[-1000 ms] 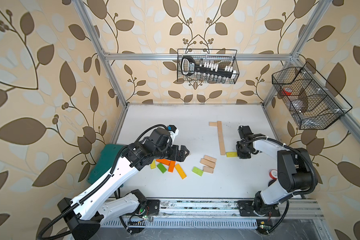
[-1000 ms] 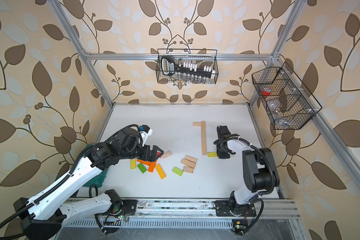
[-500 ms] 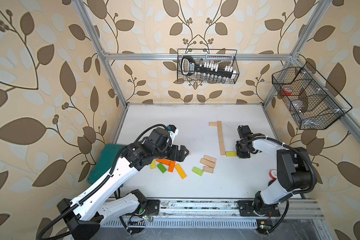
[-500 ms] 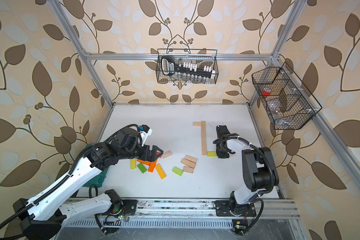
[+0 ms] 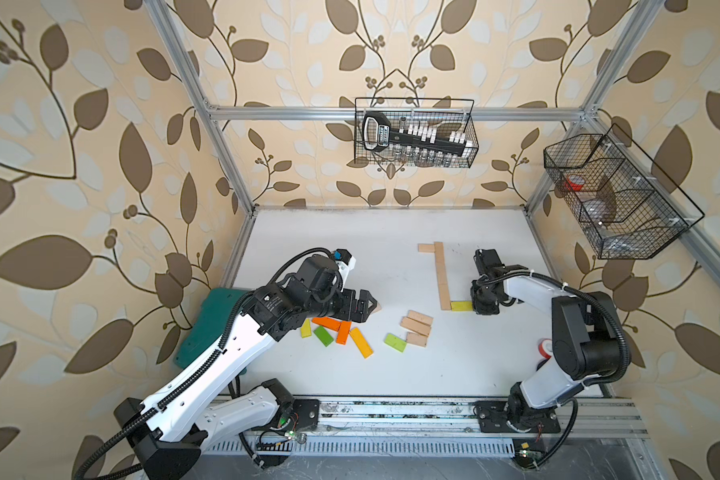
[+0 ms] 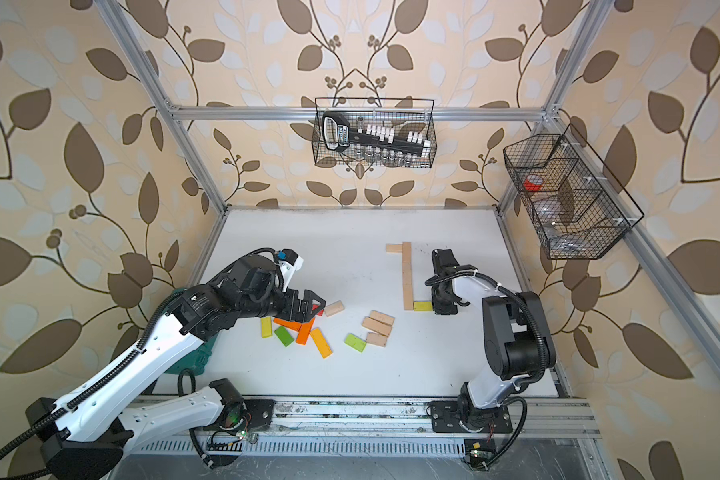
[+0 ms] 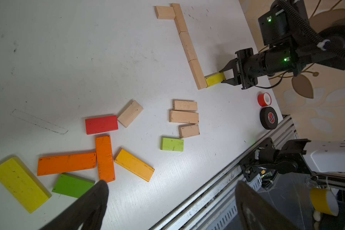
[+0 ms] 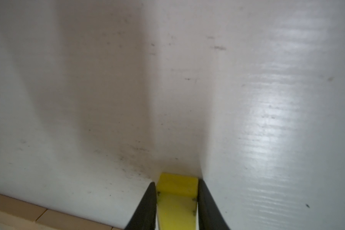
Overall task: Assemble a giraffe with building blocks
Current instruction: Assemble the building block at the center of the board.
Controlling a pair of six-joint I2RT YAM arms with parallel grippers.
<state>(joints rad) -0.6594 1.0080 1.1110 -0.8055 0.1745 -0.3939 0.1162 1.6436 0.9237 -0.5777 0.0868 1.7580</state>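
Note:
Pale wooden building blocks form a long column (image 5: 442,274) with a short block (image 5: 425,248) at its far end, seen in both top views. A yellow block (image 8: 177,209) lies flat against the column's near end (image 7: 214,79). My right gripper (image 8: 176,184) is low on the table and shut on this yellow block, one finger on each side (image 5: 481,307). My left gripper (image 7: 171,183) hangs wide open and empty over the loose coloured blocks (image 5: 371,306). These include a red block (image 7: 101,124), orange blocks (image 7: 105,158), green blocks (image 7: 171,144) and four pale blocks (image 5: 417,328).
A dark green case (image 5: 208,324) lies at the table's left edge under my left arm. A red tape roll (image 7: 264,99) and a black one (image 7: 268,117) sit near the right front corner. Wire baskets (image 5: 416,133) (image 5: 616,199) hang on the walls. The metal rail (image 5: 391,409) runs along the front.

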